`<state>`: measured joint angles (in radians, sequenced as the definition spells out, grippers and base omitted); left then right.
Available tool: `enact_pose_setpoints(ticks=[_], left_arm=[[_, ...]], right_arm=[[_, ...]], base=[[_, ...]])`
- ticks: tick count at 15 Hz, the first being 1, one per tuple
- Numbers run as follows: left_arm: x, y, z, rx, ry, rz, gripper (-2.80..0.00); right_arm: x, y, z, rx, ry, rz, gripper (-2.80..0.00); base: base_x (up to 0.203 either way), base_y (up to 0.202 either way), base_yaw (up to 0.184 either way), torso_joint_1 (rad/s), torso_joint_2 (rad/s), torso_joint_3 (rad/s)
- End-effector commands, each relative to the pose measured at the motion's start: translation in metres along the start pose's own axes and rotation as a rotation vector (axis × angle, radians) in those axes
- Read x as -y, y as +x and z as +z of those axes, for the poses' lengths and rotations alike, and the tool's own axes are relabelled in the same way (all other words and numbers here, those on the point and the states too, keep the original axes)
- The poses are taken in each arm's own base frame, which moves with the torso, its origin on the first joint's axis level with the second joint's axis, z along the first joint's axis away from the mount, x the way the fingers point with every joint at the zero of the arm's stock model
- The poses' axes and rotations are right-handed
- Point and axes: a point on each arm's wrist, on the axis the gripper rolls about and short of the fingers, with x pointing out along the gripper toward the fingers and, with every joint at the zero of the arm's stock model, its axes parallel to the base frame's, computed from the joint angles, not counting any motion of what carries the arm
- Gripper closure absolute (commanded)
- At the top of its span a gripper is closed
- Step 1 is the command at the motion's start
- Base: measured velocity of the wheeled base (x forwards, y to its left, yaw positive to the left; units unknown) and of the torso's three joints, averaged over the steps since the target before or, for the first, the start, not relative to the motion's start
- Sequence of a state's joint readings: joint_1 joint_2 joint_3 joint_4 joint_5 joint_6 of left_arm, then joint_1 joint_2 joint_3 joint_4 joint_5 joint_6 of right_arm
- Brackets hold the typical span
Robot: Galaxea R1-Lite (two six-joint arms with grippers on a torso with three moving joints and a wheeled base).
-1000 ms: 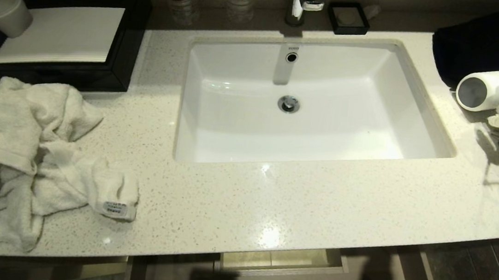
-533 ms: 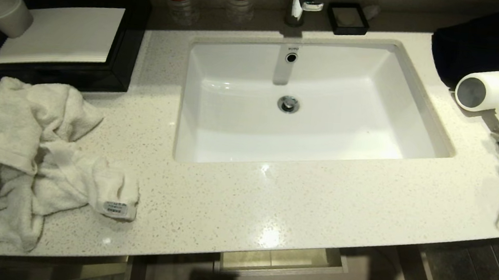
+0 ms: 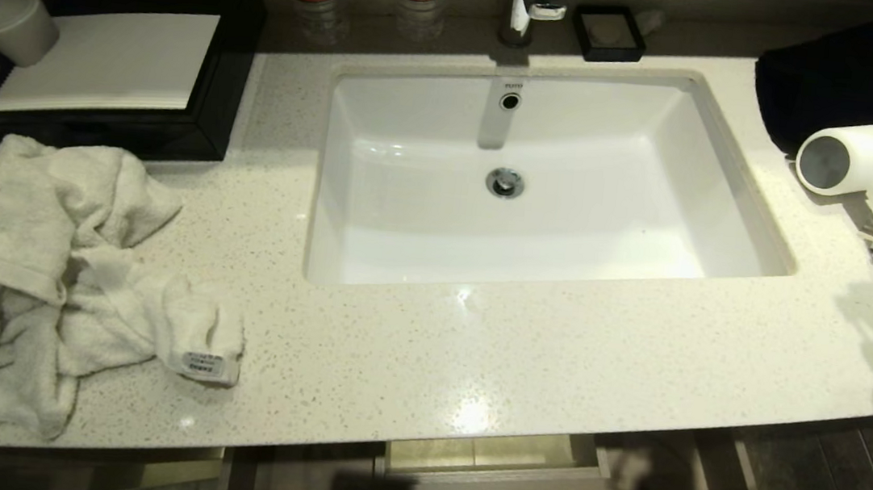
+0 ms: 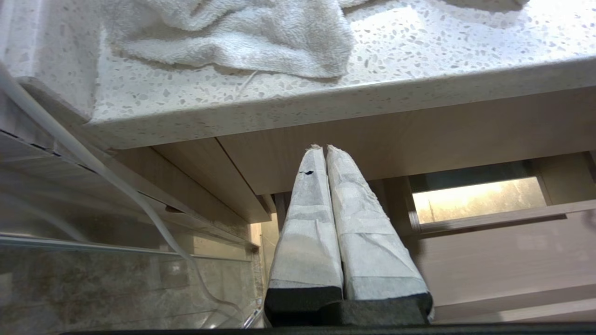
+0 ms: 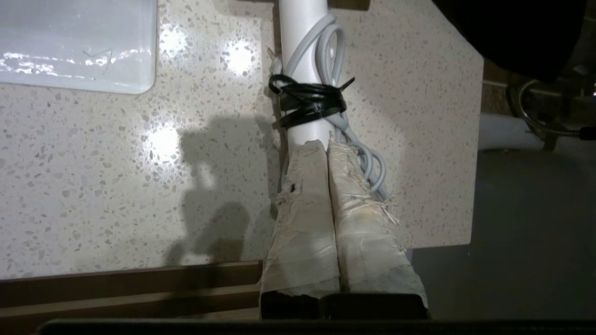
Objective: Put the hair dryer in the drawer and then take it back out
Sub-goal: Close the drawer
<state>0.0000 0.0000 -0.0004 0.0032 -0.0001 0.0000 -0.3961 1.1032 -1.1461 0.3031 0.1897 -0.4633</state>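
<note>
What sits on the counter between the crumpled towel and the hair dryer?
In the head view, the sink lies between the towel and the hair dryer.

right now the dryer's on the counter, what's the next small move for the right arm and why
Probably open the right claw and lower it around the dryer handle. Its fingers are pressed together, hovering just short of the handle's end by the black tie, holding nothing. The dryer lies on the counter, and the drawer below stands open. The left claw is parked under the counter edge.

Overhead light: glare spots on desk (image 3: 471,378), sharp gripper (image 5: 328,146) shadow, dim under desk, frames sharp.
</note>
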Motion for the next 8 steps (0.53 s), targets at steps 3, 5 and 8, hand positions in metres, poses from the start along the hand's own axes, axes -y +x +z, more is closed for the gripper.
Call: enact_pose_setpoints(ticks=[3, 5, 8], left_arm=[[0.0, 0.0, 0.0, 0.001, 0.0, 0.0, 0.0], [0.0, 0.0, 0.0, 0.0, 0.0, 0.0, 0.0], [0.0, 0.0, 0.0, 0.0, 0.0, 0.0, 0.0]], right_arm=[[-0.011, -0.008, -0.007, -0.042, 0.08, 0.031, 0.0], [-0.015, -0.008, -0.011, -0.07, 0.103, 0.051, 0.0], [-0.018, -0.011, -0.014, -0.089, 0.105, 0.064, 0.0]], base=[[0.0, 0.0, 0.0, 0.0, 0.0, 0.0], [0.0, 0.0, 0.0, 0.0, 0.0, 0.0], [0.0, 0.0, 0.0, 0.0, 0.0, 0.0]])
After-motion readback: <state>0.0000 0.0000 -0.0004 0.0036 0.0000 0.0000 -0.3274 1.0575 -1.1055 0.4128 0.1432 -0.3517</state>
